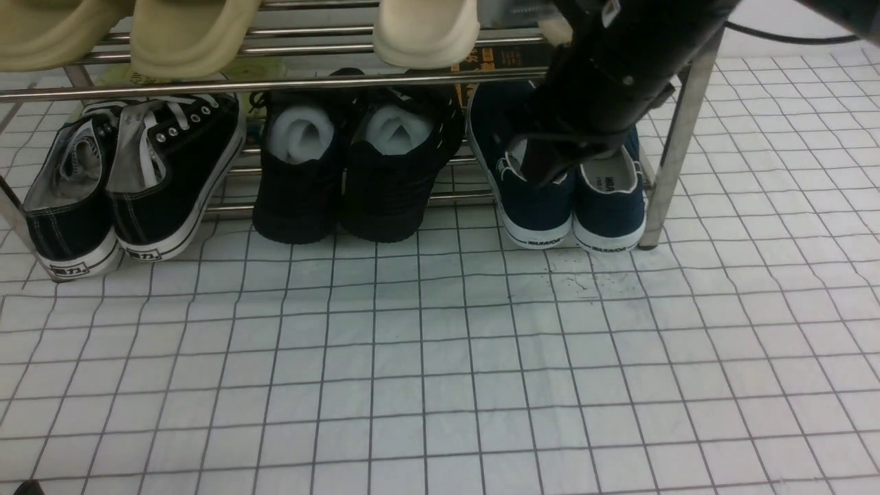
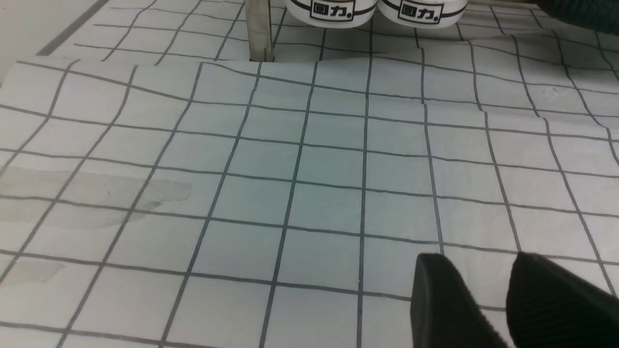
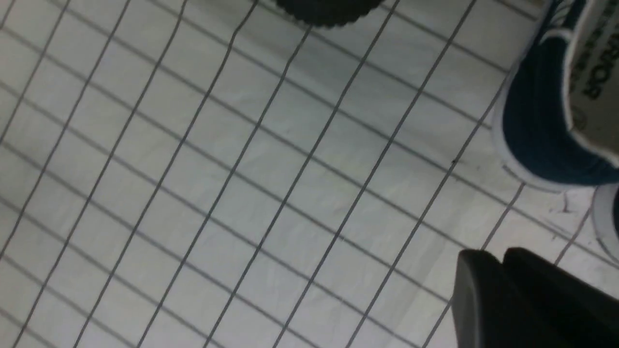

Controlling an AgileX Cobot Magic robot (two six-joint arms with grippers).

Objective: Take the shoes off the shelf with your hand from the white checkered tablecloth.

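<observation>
Your navy canvas slip-ons [image 1: 570,199] sit upper right in the front view, on the silver shoe rack's [image 1: 677,137] lowest tier, heels touching the white checkered tablecloth [image 1: 440,357]. They look light and soft-walled, so pinch the firmer heel rim. The right end effector [image 1: 540,175] hovers there, fingers slightly open.

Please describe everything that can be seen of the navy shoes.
The navy shoes are a canvas-looking slip-on pair with white soles, trim and printed insoles. They stand side by side at the right end of the shelf, beside its post, heels toward the camera on the tablecloth, toes pointing back under the rods. The black right arm partly covers their openings; contact cannot be told.
</observation>
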